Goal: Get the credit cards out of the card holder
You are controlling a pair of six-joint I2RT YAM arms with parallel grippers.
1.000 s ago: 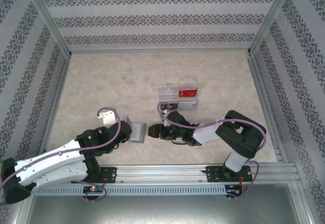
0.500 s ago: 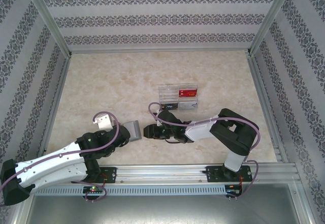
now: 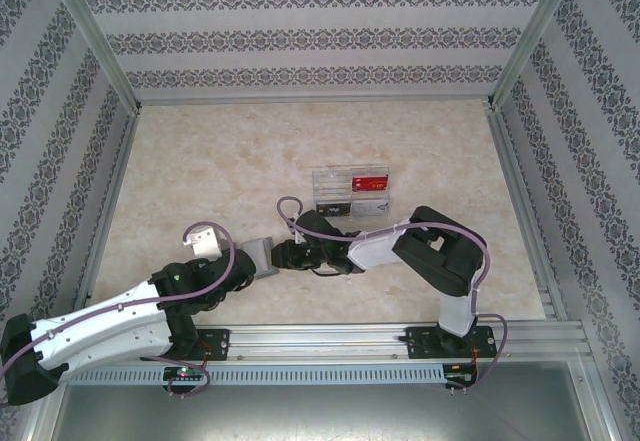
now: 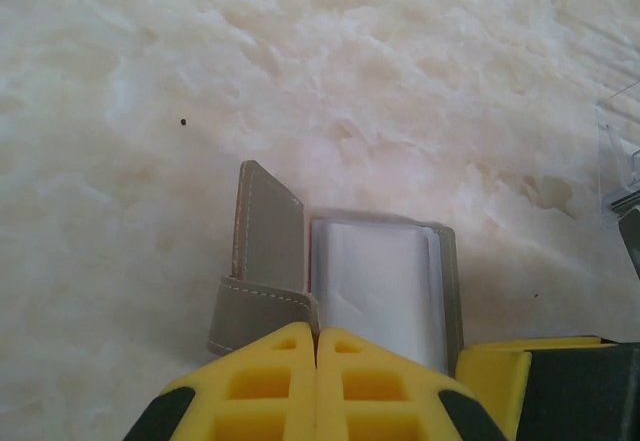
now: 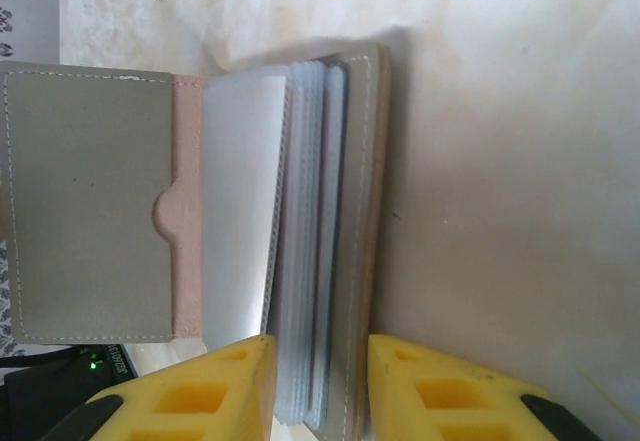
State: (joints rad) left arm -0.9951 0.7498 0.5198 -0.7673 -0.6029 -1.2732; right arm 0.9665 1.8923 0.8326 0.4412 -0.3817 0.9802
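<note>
One grey card holder lies open on the table, near the front edge and between the two grippers. Its two panels are spread, with a pack of clear sleeves standing between them. The left gripper is closed, fingers together at the holder's near edge. The right gripper has one finger on each side of the sleeves and one panel; I cannot tell whether it squeezes. Behind stands one clear tray with three cards: one red card, one black card and one pale card.

One card holder, one clear tray, one red card, two grippers: left gripper, right gripper.
</note>
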